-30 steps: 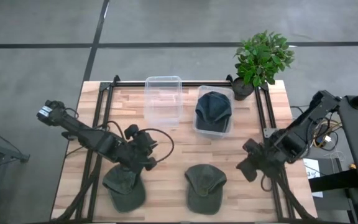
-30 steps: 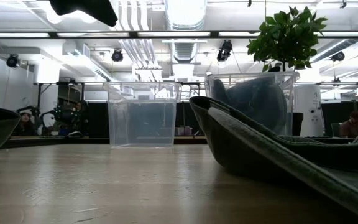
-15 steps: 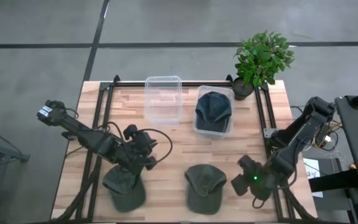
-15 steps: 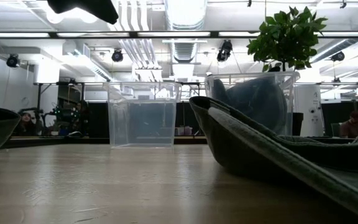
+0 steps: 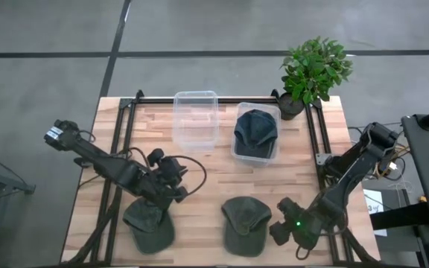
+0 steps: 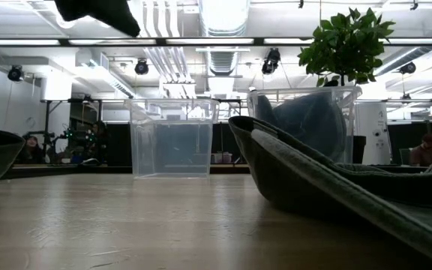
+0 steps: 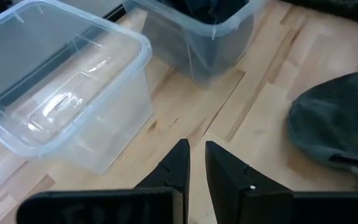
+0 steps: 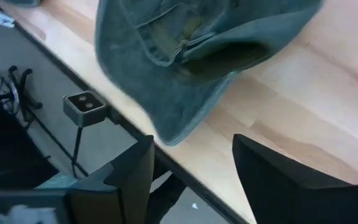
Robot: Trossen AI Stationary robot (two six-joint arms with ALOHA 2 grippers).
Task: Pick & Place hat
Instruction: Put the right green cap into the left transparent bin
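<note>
From above, a wooden desk point(image 5: 214, 179) is seen with two clear tubs at its far side. The left tub point(image 5: 196, 119) holds nothing; the right tub point(image 5: 255, 132) holds a dark blue hat point(image 5: 255, 128). A potted plant point(image 5: 313, 71) stands at the far right corner. Two green hats lie near the front edge: one at the left point(image 5: 149, 223), one at the middle point(image 5: 246, 223). The left pincer point(image 5: 171, 190) is placed just beyond the left green hat, over the desk. The right pincer point(image 5: 280, 223) is placed low, just right of the middle green hat.

In the low view, the empty tub point(image 6: 172, 139) and the tub with the blue hat point(image 6: 306, 120) are seen across the desk, with the plant point(image 6: 347, 37) behind. The brim of a green hat point(image 6: 328, 191) fills the near right. A dark arm part point(image 6: 96, 11) is seen at the top left.

In the left wrist view, the left pincer point(image 7: 196, 163) is shown with its fingers nearly together, nothing between them, above bare wood. The empty tub point(image 7: 61, 81), the other tub point(image 7: 197, 31) and a green hat point(image 7: 337, 134) lie ahead.

In the right wrist view, the right pincer point(image 8: 191, 162) is shown with its fingers well apart, holding nothing. The middle green hat point(image 8: 197, 50) lies just ahead, at the desk's edge.
</note>
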